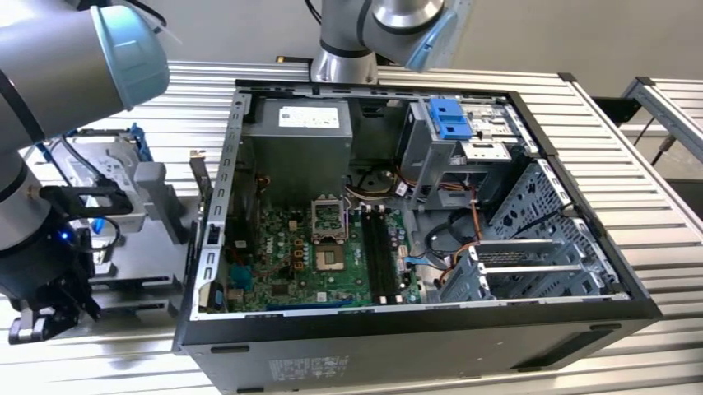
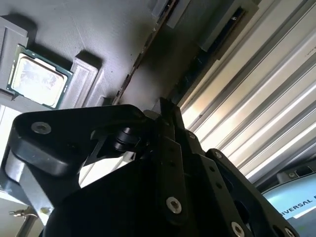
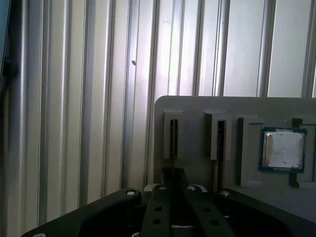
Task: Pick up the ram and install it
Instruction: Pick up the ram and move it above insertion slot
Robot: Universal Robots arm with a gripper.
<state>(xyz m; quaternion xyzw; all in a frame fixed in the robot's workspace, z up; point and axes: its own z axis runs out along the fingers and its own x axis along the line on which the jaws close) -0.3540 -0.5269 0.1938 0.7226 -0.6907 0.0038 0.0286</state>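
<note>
The ram (image 3: 174,140) stands on edge in a slotted holder on the grey parts tray (image 3: 197,106). It appears as a thin dark strip (image 2: 140,57) in both wrist views. My gripper (image 3: 174,177) sits right over one end of it, fingers drawn together on the strip, and the ram is still seated in its slot. In the second wrist view the gripper (image 2: 166,112) meets the strip's near end. In the exterior view the gripper (image 1: 42,319) hangs low over the tray (image 1: 137,255), at the exterior view's left of the open computer case (image 1: 209,247).
A processor chip (image 3: 282,149) lies in a tray pocket beside the holders. A silver drive with blue rails (image 1: 94,160) sits further back on the tray. The green motherboard (image 1: 291,255) with black memory slots (image 1: 379,247) lies inside the case. Ribbed metal table (image 1: 659,214) all around.
</note>
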